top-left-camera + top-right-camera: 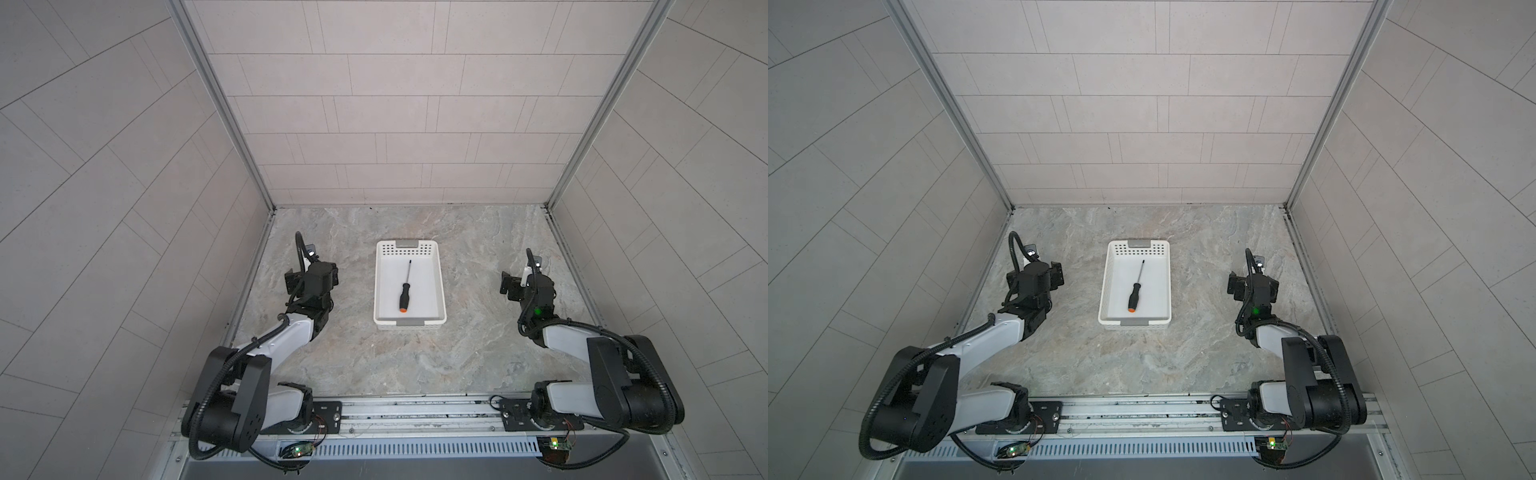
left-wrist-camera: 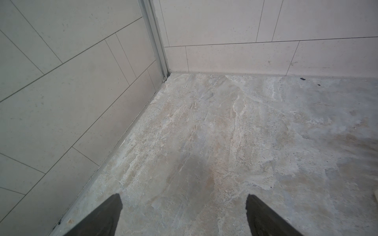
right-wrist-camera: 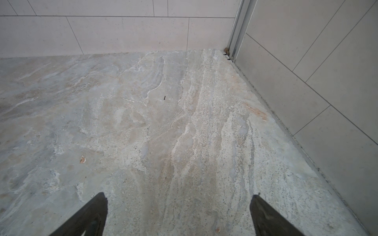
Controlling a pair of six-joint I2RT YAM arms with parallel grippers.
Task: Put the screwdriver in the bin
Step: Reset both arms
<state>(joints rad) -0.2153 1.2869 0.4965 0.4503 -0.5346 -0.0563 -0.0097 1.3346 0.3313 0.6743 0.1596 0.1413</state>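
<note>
lying in the bin (image 1: 439, 286), the screwdriver (image 1: 405, 289) is showing whole to you. your left gripper (image 2: 184, 199) and right gripper (image 3: 180, 196) are gaping empty, mostly cropped.

Left arm (image 1: 291, 332), right arm (image 1: 569, 338): white link shells, black joint housings. Black ribbed cable (image 1: 298, 248) loops behind left pincer (image 2: 184, 204). Green light (image 1: 537, 310) behind right pincer (image 3: 179, 201). Fingertips (image 2: 108, 214) dark, wedge-shaped. Black base plates (image 1: 328, 409).

2 overhead views (same scene), 2 wrist views near tabletop (image 2: 225, 143)
</note>
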